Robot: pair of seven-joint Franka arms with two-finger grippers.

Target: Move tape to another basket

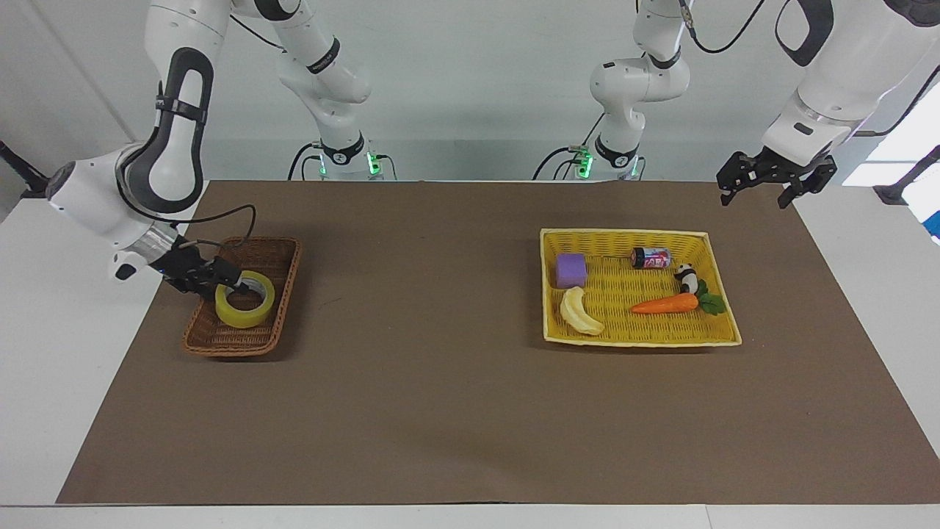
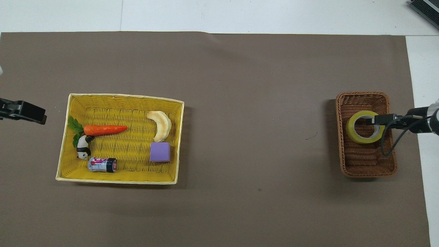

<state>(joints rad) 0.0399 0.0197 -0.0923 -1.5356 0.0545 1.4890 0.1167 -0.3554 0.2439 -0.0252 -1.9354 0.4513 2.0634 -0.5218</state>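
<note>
The yellow-green tape [image 1: 239, 315] lies a little tilted in the dark-brown wicker basket [image 1: 228, 342] at the right arm's end of the table. My right gripper [image 1: 233, 283] comes in low over the basket's rim and is open at the roll's wall, with one finger inside the core. In the overhead view the tape [image 2: 353, 132] sits in the middle of the basket [image 2: 367, 162], with my right gripper [image 2: 371, 120] across its rim. My left gripper [image 1: 756, 197] is open and empty, raised over the table's edge beside the yellow tray; it also shows in the overhead view [image 2: 38, 116].
The yellow woven tray [image 1: 624, 233] toward the left arm's end holds a carrot [image 1: 664, 303], a banana [image 1: 580, 311], a purple block [image 1: 570, 270], a can [image 1: 651, 257] and a panda figure [image 1: 687, 278]. A brown mat covers the table.
</note>
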